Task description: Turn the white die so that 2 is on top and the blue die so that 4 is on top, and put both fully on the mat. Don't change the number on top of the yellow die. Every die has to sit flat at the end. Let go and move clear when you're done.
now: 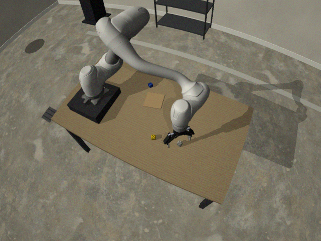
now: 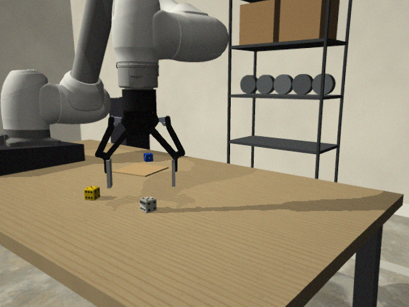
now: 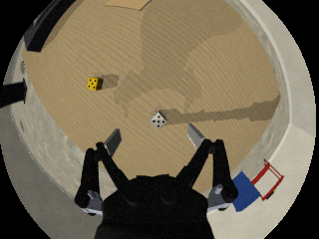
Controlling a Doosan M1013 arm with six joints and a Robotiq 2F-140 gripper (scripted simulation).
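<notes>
The white die (image 1: 179, 143) (image 2: 147, 204) (image 3: 159, 119) sits flat on the table, off the mat, with what looks like 5 on top. The yellow die (image 1: 153, 137) (image 2: 91, 193) (image 3: 95, 84) sits flat to its left, its top looking like 5. The blue die (image 1: 150, 84) (image 2: 148, 157) rests on the table beyond the mat; a 1 shows on its side, and its top is too small to read. The thin tan mat (image 1: 154, 100) (image 2: 142, 169) (image 3: 128, 4) bears no die. My gripper (image 1: 178, 142) (image 2: 141, 186) (image 3: 154, 132) is open and empty, pointing down above the table near the white die.
The black base block (image 1: 97, 109) (image 2: 43, 157) of the arm stands at one end of the wooden table (image 1: 129, 145) (image 2: 215, 258). A shelf rack (image 1: 181, 23) (image 2: 284, 143) stands on the floor behind the table. The arm's shadow crosses the table around the mat and white die.
</notes>
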